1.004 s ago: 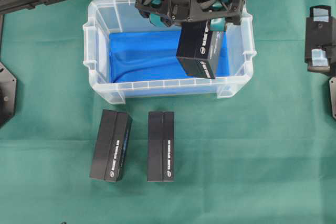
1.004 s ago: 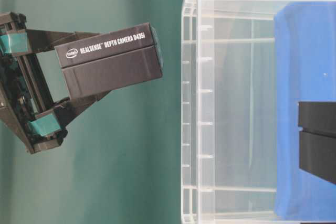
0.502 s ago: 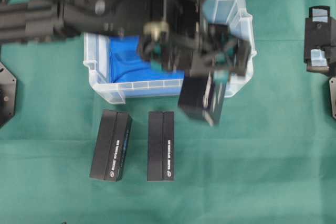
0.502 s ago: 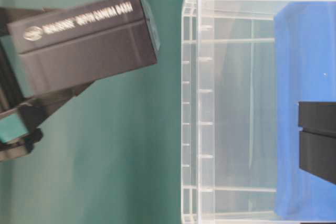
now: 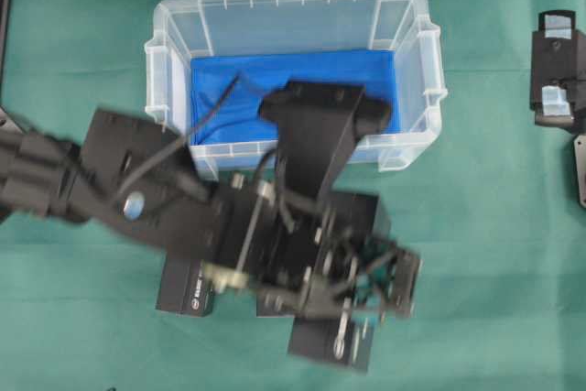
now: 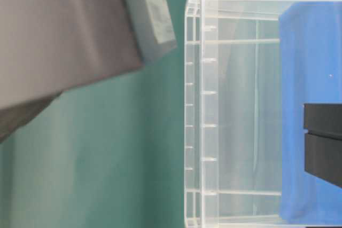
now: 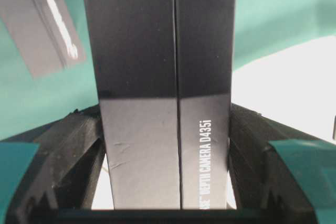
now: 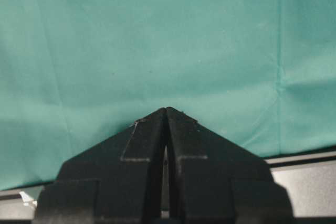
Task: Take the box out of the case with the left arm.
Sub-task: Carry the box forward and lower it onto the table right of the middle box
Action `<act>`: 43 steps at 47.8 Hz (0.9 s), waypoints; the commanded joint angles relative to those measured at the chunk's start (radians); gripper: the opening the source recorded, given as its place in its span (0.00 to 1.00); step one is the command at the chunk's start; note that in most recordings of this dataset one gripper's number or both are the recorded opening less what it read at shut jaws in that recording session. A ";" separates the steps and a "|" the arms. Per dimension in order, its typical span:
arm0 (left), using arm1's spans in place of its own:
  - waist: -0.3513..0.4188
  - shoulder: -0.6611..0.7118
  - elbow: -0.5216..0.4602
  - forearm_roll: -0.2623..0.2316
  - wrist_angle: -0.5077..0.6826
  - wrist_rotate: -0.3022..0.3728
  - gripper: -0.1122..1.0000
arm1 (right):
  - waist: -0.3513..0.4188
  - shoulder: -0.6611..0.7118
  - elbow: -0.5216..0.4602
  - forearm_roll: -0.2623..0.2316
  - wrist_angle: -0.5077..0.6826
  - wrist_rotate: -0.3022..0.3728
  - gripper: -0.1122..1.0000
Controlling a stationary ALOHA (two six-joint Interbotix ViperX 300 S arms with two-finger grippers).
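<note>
The box (image 5: 322, 350) is a long black carton with white lettering, and my left gripper (image 5: 352, 309) is shut on it. It hangs over the green cloth in front of the case (image 5: 291, 8), outside its walls. In the left wrist view the box (image 7: 163, 103) fills the gap between the black fingers (image 7: 79, 140), pressed on both sides. The case is a clear tub with a blue liner (image 5: 275, 80); no box shows inside from overhead. At table level the box (image 6: 69, 36) is a large blur beside the case wall (image 6: 203, 105). My right gripper (image 8: 166, 110) is shut and empty.
A second black box (image 5: 183, 290) lies on the cloth left of the held one, partly under the arm, and shows as a box (image 7: 52, 24) at the wrist view's upper left. A further black box is mostly hidden beneath the arm. The right gripper (image 5: 555, 89) sits at the far right edge.
The left arm has swung from above the case out over its front wall and toward the table's front, carrying the box with it. The right arm has not moved.
</note>
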 commanded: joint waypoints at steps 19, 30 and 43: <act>-0.023 -0.040 -0.018 0.017 -0.018 -0.063 0.65 | 0.002 0.012 -0.011 0.002 -0.055 -0.002 0.10; -0.014 -0.040 -0.020 0.028 -0.020 -0.066 0.65 | 0.002 0.006 -0.009 0.002 -0.051 -0.002 0.10; 0.008 -0.031 0.000 0.043 -0.020 -0.077 0.64 | 0.002 0.006 -0.009 0.002 -0.051 -0.002 0.10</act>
